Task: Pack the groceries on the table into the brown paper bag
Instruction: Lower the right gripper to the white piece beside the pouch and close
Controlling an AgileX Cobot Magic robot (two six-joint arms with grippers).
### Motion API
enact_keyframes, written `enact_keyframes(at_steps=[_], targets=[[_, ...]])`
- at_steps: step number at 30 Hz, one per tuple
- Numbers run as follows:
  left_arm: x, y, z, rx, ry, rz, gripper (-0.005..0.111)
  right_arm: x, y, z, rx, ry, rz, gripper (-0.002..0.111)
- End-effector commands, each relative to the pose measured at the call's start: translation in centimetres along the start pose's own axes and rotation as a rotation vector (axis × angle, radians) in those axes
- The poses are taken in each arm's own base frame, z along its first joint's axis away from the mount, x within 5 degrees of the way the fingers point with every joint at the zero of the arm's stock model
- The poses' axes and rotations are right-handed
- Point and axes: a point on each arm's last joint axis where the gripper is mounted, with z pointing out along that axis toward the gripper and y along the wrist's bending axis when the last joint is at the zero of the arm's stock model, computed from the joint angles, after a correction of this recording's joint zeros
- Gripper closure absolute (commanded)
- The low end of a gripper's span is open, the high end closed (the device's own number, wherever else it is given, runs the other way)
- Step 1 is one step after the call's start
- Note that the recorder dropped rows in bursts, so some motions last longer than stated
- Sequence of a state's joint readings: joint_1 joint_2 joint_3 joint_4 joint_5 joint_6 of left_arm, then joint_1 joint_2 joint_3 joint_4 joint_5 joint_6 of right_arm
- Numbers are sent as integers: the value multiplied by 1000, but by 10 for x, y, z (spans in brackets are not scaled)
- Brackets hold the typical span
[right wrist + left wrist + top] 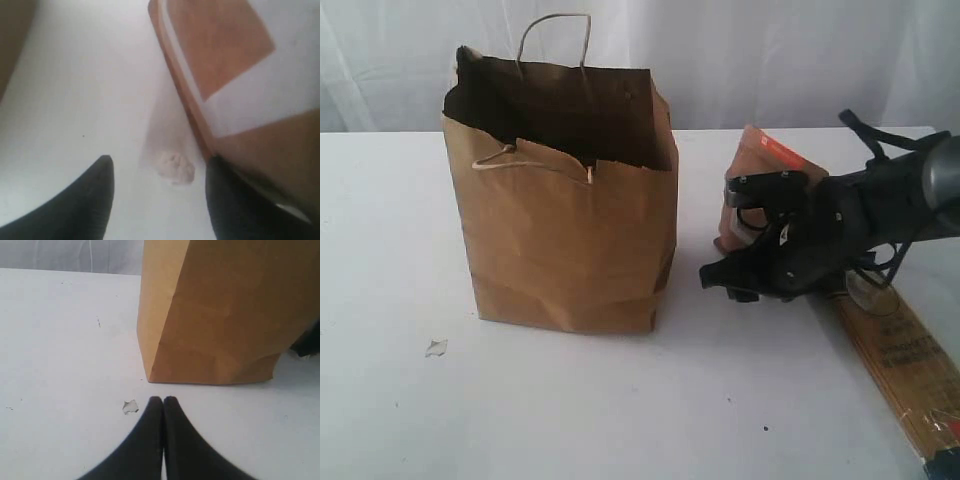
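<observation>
The table (620, 400) is flat, white and lightly scuffed, with a few dark specks; a pale curtain (770, 60) hangs behind it. So smooth a top gives little grip, so a nudged item will likely slide rather than lift.

The bag (570, 230) stands upright mid-table, mouth open, rim torn and jagged, one cord handle up and one flopped over the front. Its inside is dark; what it holds I cannot tell. Being light paper, it could tip or tear further if a load snags that rim or handle.

Right of the bag, well apart, the spaghetti pack (900, 350) lies flat. Long and stiff, it may jam across the mouth if it goes in level.

The pouch (775, 160) sits between bag and pack; lying or propped, I cannot tell.

The right gripper (718, 232) hovers low on the bag side of the pouch, jaws spread and empty: its wrist view shows bare table between them and one finger (235, 210) hard by the pouch's edge. Closing here would likely pinch nothing or shove the pouch away.

The left gripper (163, 401) is clenched and empty, high above the table and well back from the bag.

Smallest: a paper scrap (130, 406) on the table near the bag's front left and a white crumb (175, 167) between the right jaws; neither is grocery.
</observation>
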State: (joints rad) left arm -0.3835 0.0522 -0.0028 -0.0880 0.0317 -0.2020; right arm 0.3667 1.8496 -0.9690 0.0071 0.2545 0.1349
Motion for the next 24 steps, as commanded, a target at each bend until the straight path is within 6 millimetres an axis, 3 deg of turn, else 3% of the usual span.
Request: enact_keyframes(at_steps=[1, 14, 20, 24], targets=[[0, 0, 0, 2, -6, -7, 107, -6, -2, 3, 6, -3, -7, 56], [0, 0, 0, 2, -6, -7, 107, 2, -4, 17, 16, 72, -7, 57], [0, 0, 0, 2, -6, -7, 107, 5, -4, 17, 19, 96, -7, 81], [0, 0, 0, 2, -6, -7, 107, 5, -4, 17, 20, 106, -7, 89]])
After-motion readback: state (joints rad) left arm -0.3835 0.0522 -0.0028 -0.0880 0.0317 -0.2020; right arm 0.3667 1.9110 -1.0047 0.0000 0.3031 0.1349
